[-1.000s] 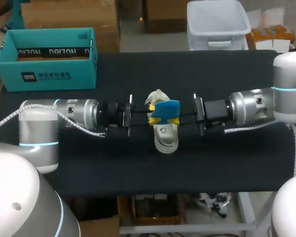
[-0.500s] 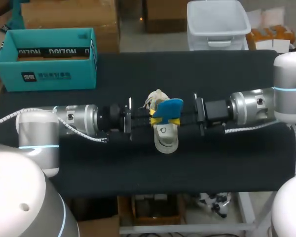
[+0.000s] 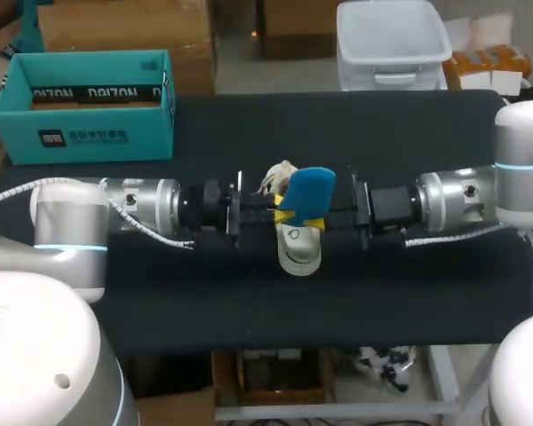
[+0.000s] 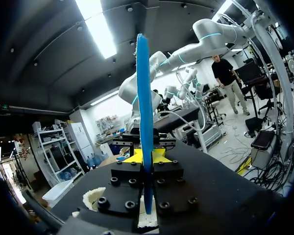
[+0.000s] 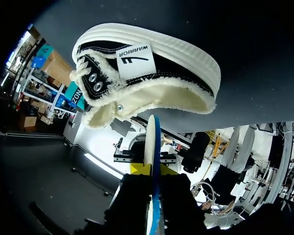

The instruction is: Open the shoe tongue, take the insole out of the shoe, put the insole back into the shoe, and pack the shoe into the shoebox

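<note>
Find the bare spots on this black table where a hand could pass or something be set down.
Free: the wide strip of black table between the arms and the near edge, and the far stretch right of the teal cardboard shoebox. Crowded: the middle, where the left gripper and right gripper meet on the blue flat insole over the black-and-white canvas shoe.

insole: blue, on edge above shoe | shoe: black-white, centre | shoebox: teal, open

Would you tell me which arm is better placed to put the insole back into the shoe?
Probably right: left end effector and right end effector both grip the insole, but the shoe's opening faces the right one.
</note>
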Robot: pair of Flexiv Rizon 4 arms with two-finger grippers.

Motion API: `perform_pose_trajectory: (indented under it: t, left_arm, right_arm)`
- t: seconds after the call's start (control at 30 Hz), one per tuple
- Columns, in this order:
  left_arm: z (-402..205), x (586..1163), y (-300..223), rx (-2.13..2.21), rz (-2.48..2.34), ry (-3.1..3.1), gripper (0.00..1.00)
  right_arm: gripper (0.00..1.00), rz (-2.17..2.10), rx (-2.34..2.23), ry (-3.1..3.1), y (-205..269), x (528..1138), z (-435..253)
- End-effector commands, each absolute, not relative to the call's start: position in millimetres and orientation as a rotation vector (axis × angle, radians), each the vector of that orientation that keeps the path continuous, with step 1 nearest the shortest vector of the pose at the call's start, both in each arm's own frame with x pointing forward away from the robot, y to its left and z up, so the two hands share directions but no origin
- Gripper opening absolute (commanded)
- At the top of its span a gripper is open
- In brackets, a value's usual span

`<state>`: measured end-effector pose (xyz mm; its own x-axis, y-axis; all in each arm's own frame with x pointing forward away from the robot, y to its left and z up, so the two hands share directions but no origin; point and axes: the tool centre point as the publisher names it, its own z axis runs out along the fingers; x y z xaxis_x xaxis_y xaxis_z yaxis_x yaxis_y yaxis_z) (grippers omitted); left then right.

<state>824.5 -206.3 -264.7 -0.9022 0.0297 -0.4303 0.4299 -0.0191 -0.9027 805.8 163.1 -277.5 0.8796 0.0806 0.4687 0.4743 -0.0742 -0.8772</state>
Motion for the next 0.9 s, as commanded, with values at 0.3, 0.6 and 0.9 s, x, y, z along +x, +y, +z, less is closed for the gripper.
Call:
perform_pose_trajectory:
  t: [0.3,0.6,0.9]
  left_arm:
    - [-272,830,-203,0.528,-1.986,2.033,0.9]
    - [-264,832,-189,0.648,-1.9,2.102,1.0]
    - [-269,834,-181,0.755,-1.795,2.159,1.0]
  right_arm:
    - [0.0,-0.408,-1.626,-0.533,162,807,-280]
    - [0.0,-0.51,-1.59,-0.581,161,811,-296]
    - [0.0,-0.625,-1.603,-0.619,162,816,-313]
